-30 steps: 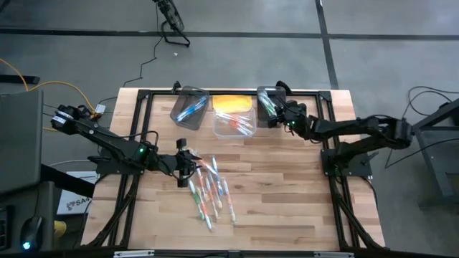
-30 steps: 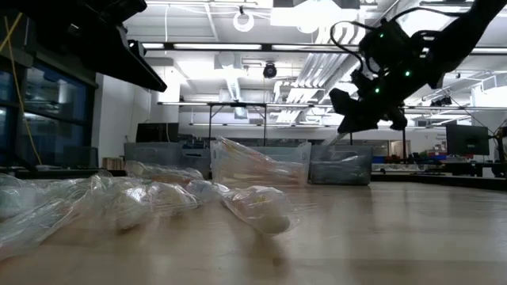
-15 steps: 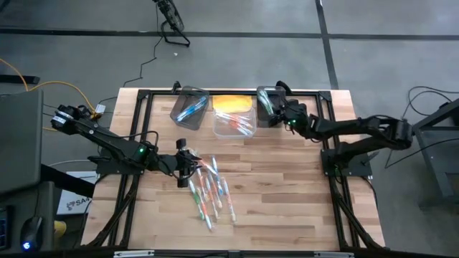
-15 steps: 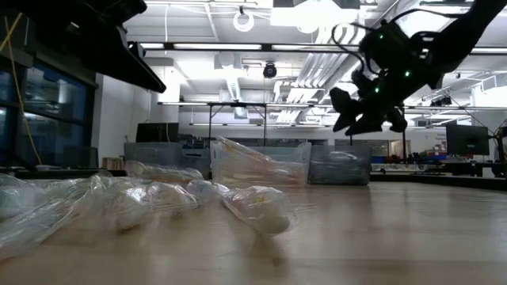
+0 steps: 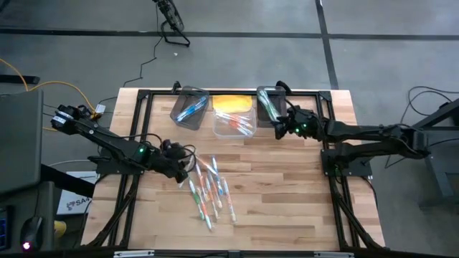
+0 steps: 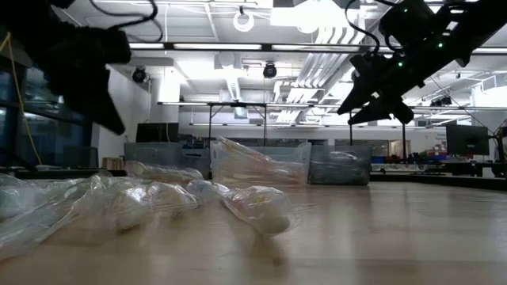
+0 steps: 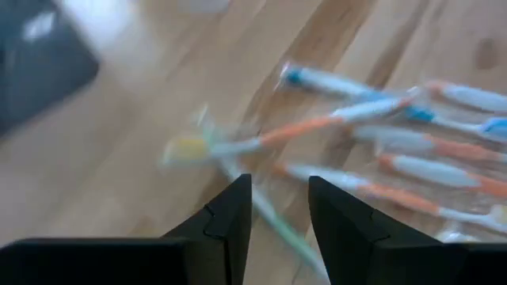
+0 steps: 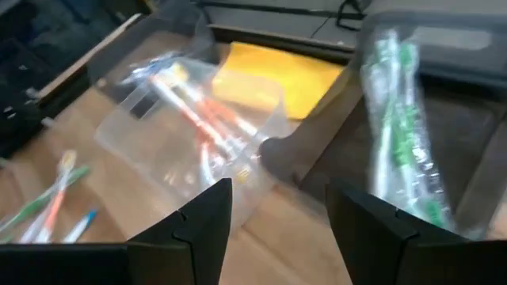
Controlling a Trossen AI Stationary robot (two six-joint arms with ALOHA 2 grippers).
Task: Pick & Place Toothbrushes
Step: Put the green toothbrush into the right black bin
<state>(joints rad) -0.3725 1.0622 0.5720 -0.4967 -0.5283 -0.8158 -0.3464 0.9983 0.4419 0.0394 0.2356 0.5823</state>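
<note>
The right gripper (image 5: 281,129), clamped a second ago, now stands wide and empty beside the dark bin (image 5: 267,106) at upper right holding green toothbrushes (image 8: 400,127): delivery done. The left gripper (image 5: 182,175), parted and empty, has dropped toward the loose toothbrushes (image 5: 209,189) at centre.

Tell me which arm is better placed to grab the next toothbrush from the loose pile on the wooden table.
Left. The left gripper hangs open right beside the pile of wrapped toothbrushes; the right gripper is open too, but off by the dark bin holding green brushes.
</note>
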